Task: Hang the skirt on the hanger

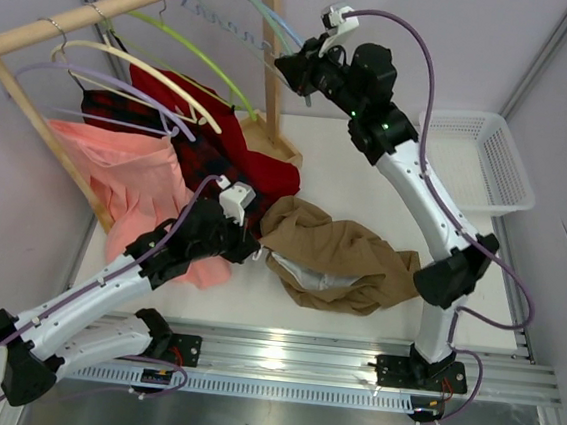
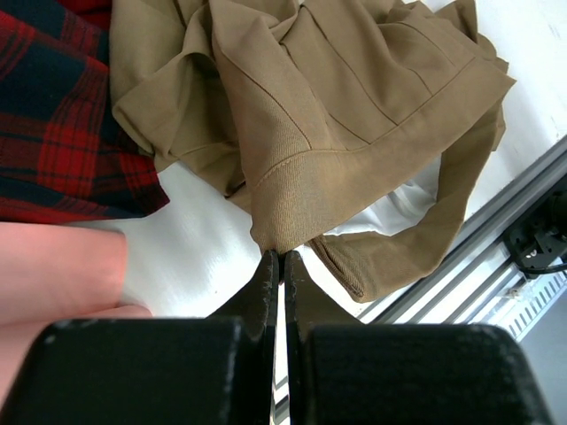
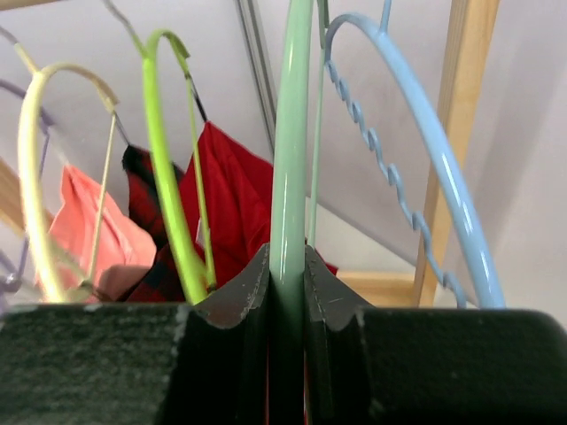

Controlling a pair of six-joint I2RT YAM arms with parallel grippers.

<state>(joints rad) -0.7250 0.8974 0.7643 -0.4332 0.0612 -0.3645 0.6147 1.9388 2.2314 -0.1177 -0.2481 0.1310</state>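
The tan skirt (image 1: 344,264) lies crumpled on the white table in the middle. In the left wrist view the skirt (image 2: 354,106) fills the upper frame, with its waistband end at my fingertips. My left gripper (image 1: 257,251) (image 2: 282,255) is at the skirt's left edge, shut on a corner of the waistband. My right gripper (image 1: 283,69) (image 3: 290,258) is raised by the rack's wooden post, shut on the pale sage-green hanger (image 1: 272,21) (image 3: 292,133), which still hangs among the other hangers on the rail.
The wooden rack (image 1: 113,5) holds a lime-green hanger (image 3: 164,159), a light blue hanger (image 3: 425,133) and a cream hanger (image 3: 27,177). A plaid skirt (image 2: 53,115), a pink skirt (image 1: 125,187) and a red garment (image 1: 257,170) lie left. A white basket (image 1: 479,161) stands right.
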